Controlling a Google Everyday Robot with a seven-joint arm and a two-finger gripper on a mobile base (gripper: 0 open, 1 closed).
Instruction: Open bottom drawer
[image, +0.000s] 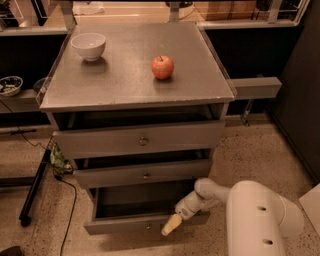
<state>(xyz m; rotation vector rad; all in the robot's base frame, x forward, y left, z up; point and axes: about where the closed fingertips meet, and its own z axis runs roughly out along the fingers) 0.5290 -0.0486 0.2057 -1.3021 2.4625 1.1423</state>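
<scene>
The bottom drawer (125, 224) of the grey cabinet is pulled out, its dark inside showing and its small knob (148, 226) on the front panel. My gripper (170, 224) hangs at the drawer's front edge, just right of the knob, its pale tip pointing down-left. The white arm (260, 215) reaches in from the lower right. Above it sit the middle drawer (145, 175) and the top drawer (142, 141), both standing slightly out.
A red apple (162, 67) and a white bowl (88, 45) rest on the cabinet top (125, 85). A black stand leg (35, 187) and cable lie on the floor at left. A dark shelf with a dish (9, 85) is far left.
</scene>
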